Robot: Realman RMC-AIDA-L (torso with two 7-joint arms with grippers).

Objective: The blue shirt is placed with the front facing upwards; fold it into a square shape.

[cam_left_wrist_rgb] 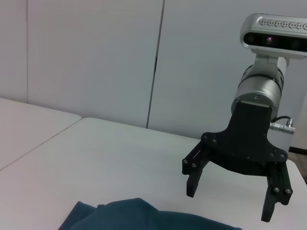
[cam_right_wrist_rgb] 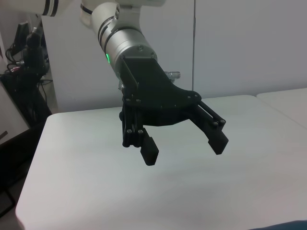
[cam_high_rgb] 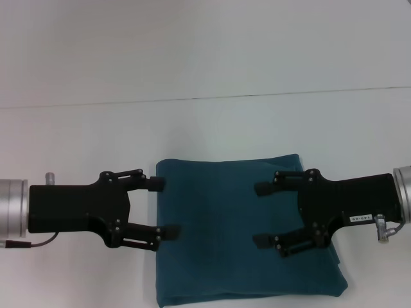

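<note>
Currently both sets of jaws stand spread wide with nothing between them. The left gripper (cam_high_rgb: 164, 208) points inward across the work, its fingertips (cam_high_rgb: 157, 183) lying over the near edge of the blue shirt (cam_high_rgb: 218, 231) as seen from the head camera. The right gripper (cam_high_rgb: 263, 215) faces it from the opposite side, its fingertips over the cloth interior. Whether any fingertip touches the cloth cannot be told from the head view; the wrist views show each opposing gripper raised above the surface. The blue shirt lies between and beneath the two sets of jaws, folded into a roughly square packet, flat on the white table (cam_high_rgb: 83, 141). No lettering shows on its upper face.
</note>
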